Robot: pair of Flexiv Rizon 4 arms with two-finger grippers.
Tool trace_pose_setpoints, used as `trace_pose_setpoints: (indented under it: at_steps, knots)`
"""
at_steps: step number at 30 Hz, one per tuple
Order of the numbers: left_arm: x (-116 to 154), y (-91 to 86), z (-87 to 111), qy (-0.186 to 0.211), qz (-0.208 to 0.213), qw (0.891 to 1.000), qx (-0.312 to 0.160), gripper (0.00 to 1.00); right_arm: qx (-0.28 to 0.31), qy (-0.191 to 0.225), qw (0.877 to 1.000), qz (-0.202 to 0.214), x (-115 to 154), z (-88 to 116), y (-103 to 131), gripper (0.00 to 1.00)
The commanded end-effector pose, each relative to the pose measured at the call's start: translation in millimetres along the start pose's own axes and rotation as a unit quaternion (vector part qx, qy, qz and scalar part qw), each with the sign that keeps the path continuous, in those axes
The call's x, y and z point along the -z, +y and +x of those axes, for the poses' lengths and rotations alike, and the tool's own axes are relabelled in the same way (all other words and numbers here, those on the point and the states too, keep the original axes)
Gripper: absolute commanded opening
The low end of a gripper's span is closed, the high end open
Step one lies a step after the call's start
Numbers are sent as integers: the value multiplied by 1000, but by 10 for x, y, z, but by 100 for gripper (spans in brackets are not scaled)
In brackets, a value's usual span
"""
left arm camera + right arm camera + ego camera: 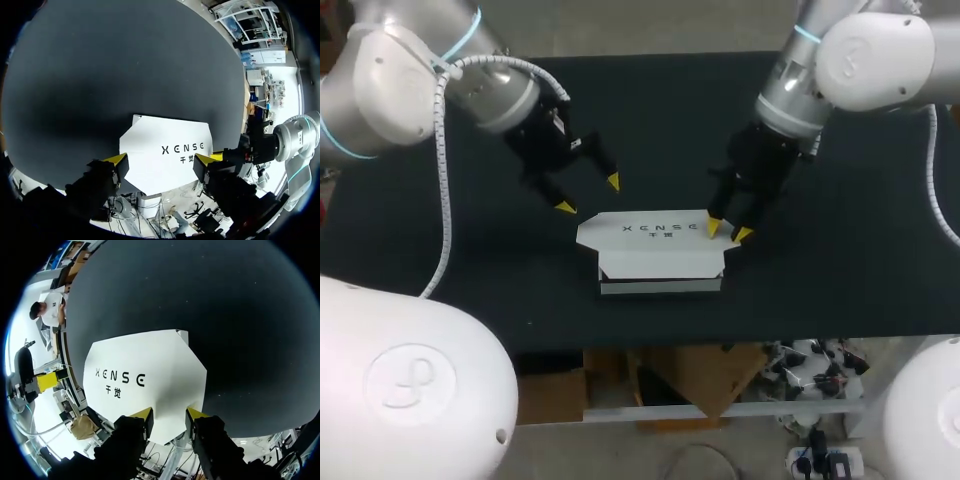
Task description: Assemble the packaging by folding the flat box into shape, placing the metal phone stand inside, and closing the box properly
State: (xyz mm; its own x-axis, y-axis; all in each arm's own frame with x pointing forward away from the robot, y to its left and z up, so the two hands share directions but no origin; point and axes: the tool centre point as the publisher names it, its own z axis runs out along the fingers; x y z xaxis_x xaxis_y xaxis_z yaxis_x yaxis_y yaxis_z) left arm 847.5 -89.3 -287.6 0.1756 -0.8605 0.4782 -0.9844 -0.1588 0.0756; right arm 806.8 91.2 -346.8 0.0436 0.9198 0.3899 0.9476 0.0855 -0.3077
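Head view puts the white box point(660, 250) at mid-frame on the dark worktop point(840, 290), already folded into shape with its lid lying down over it. I see no phone stand anywhere, so I judge it is inside, though I cannot confirm that. What seems left is tucking the lid home: its front flap looks loose over the front wall. My left jaws hang wide open and empty just upper left of the box. My right jaws stand slightly parted, tips at the lid's right end, not clamping it. The lid carries one line of dark letters with two smaller characters beneath, which I leave unread.
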Motion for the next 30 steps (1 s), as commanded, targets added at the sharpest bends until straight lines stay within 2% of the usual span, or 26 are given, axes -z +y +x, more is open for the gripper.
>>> trace_pose_setpoints:
  at_steps: [1, 3, 6, 9, 30]
  knots:
    - [-56, 48, 7, -14, 14, 1000, -2, 64, 1, 0, 1000, -4, -11, 2, -25, 44]
    - [-70, 50, -1, -18, 11, 1000, 0, 67, 1, 0, 1000, -4, -9, 4, -25, 44]
    - [-104, 30, -15, -27, 6, 1000, 8, 66, 1, 0, 1000, -6, -8, 6, -26, 44]
    - [-141, 10, -29, -36, -3, 999, 16, 60, 1, 0, 1000, -8, -10, 6, -25, 44]
    - [-359, 19, -166, -55, -13, 998, 22, 55, -6, 18, 1000, -23, -51, -6, -17, 44]
